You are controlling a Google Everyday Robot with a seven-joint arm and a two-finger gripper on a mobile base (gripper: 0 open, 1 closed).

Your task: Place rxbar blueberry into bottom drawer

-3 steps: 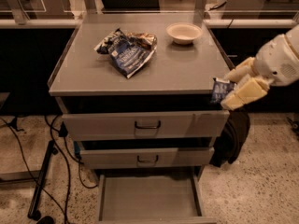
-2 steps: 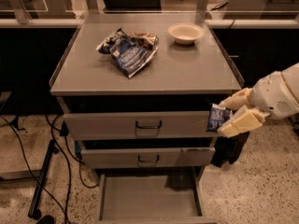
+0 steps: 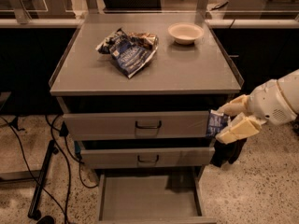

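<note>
Hand (image 3: 229, 122): at the right, beside the cabinet's near right corner, level with the top drawer (image 3: 135, 124); fingers clamped on the bar.
Rxbar blueberry (image 3: 216, 123): gripped in the hand, in the air at the top drawer's right end, above the bottom drawer.
Bottom drawer (image 3: 149, 197): pulled out toward the near side, grey floor showing.
Middle drawer (image 3: 147, 157): grey front, dark handle.
Desk (image 3: 187, 69): grey cabinet top.
Chip bag (image 3: 128, 50): crumpled, on the desk, left of centre.
Bowl (image 3: 186, 32): pale, on the desk, far right.

White rounded arm (image 3: 280, 101) — cream, blocky tool (image 3: 224, 123) at right.
</note>
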